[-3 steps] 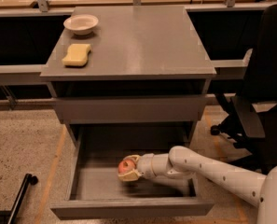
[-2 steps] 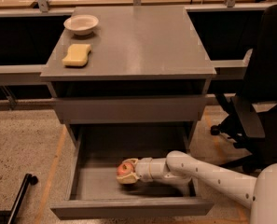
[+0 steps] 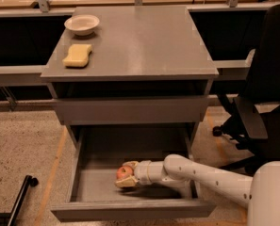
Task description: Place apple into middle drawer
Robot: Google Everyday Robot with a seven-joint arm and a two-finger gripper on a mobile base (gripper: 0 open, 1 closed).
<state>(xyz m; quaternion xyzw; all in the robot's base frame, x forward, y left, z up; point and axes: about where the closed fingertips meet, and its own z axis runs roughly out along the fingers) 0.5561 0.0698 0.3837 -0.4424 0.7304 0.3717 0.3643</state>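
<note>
The middle drawer point(image 3: 95, 182) is pulled out wide, a shallow grey box with a flat floor and a plain front panel. The small red-orange apple point(image 3: 124, 172) sits low inside it, left of centre, at or just above the floor. My gripper point(image 3: 126, 174) reaches in from the right on a white arm. Its pale fingers point(image 3: 125, 183) are open around the apple, one above it and one below.
The grey drawer front point(image 3: 130, 109) one level higher is closed. On the cabinet top point(image 3: 144, 41) are a white bowl point(image 3: 82, 24) and a yellow sponge point(image 3: 78, 54). A black office chair point(image 3: 264, 102) stands at the right. A black bar point(image 3: 17, 194) lies on the floor at lower left.
My gripper has moved a little to the left and lower into the drawer, with the apple still in it.
</note>
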